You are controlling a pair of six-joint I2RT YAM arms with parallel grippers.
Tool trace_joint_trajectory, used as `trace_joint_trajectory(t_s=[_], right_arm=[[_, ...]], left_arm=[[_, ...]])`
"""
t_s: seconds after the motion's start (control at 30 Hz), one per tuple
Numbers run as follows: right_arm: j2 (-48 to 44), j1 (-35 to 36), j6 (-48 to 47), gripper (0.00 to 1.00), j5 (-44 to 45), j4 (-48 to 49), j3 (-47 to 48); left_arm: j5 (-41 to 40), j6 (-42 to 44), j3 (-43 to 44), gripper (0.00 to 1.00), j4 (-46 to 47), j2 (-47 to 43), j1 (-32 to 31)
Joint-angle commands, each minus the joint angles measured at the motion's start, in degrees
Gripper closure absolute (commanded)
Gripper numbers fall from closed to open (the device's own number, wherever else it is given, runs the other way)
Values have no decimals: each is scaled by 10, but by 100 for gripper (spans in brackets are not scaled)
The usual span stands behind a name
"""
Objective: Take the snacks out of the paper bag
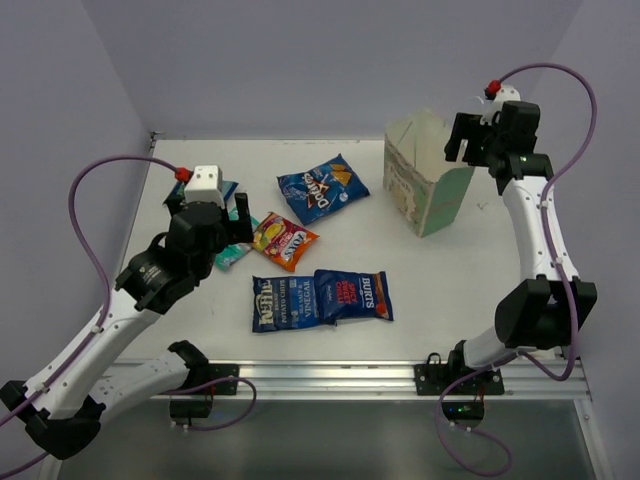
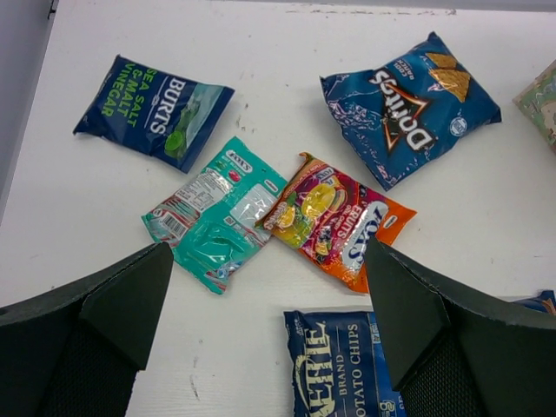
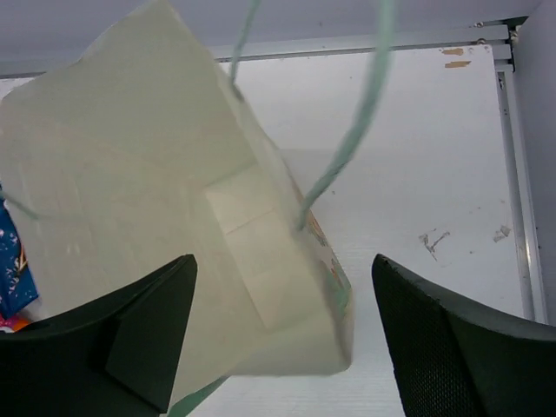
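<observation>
While the paper bag (image 1: 425,185) is standing upright on the desk (image 1: 450,290) at the upper right of the top view, six snacks are lying outside it, spread over the middle and left of the frame. A blue Doritos packet (image 1: 322,188) is lying nearest the bag. Lower left of it, a red-orange packet (image 1: 285,240) is touching a teal packet (image 1: 235,250). Two dark blue packets, Kettle (image 1: 285,303) and Burts (image 1: 352,295), are overlapping side by side toward the bottom. Another dark blue Burts packet (image 2: 155,111) is sitting at the upper left of the left wrist view. The right end effector (image 1: 462,140) is hanging released beside the bag's top edge, fingers spread. The left end effector (image 1: 208,212) is hovering fully released above the teal packet, gripping nothing.
</observation>
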Motion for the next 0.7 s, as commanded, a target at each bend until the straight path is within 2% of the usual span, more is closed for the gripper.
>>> trace_joint_trajectory(t_s=[0.0,0.47,0.67], right_arm=[[-15,-1,-11,15,32,-8,25],[-73,-1,-14,15,39,-2,-8],[-101,-2,-21,15,13,-18,-14]], left_arm=[[7,-5,29,0,9,-1,4],[6,-8,41,0,-3,-4,4],[7,-5,49,0,-5,-4,4]])
